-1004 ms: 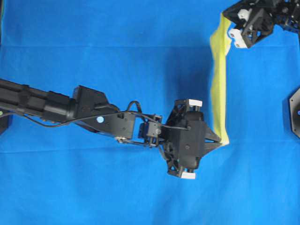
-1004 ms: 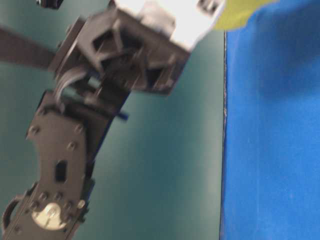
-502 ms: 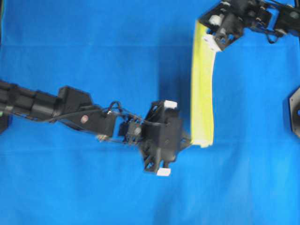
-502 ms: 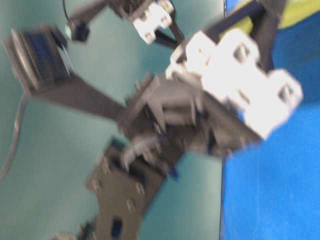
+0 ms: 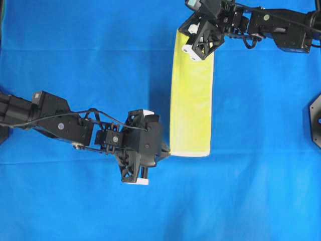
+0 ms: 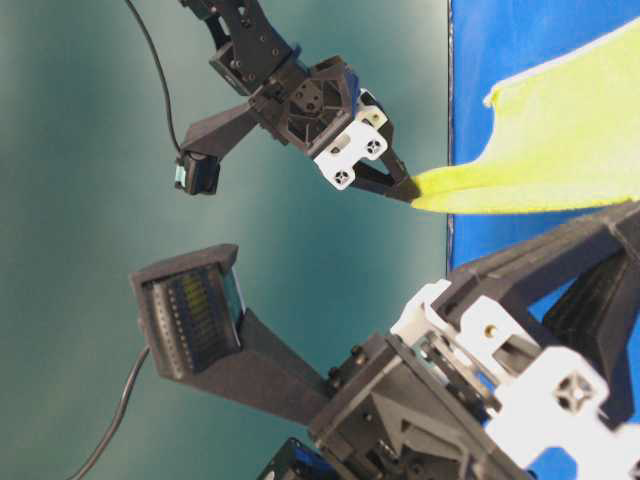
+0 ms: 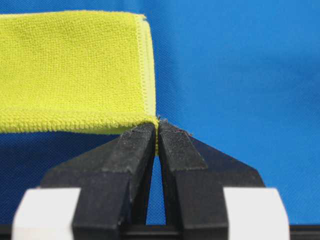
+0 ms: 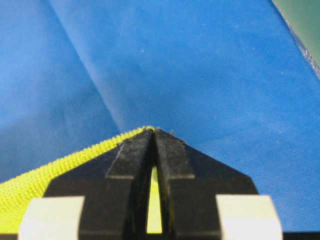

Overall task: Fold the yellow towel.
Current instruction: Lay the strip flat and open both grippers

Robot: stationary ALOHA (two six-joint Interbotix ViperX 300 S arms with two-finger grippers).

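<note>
Fingers (image 7: 140, 150) of the left gripper (image 5: 165, 149) and right gripper (image 5: 176, 31) each pinch a corner of the yellow towel (image 5: 191, 100), doubled over the blue cloth (image 5: 100, 60).

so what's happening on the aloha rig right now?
Both arms are holding the yellow towel over the blue cloth. The left end effector is shut on the towel's near-left corner, and the right end effector is shut on its far end. The towel shows as a long, narrow doubled strip stretched between them; the left wrist view shows two hemmed layers stacked at the pinched corner. In the table-level view it hangs lifted at the right end effector's tips, not yet laid flat.
</note>
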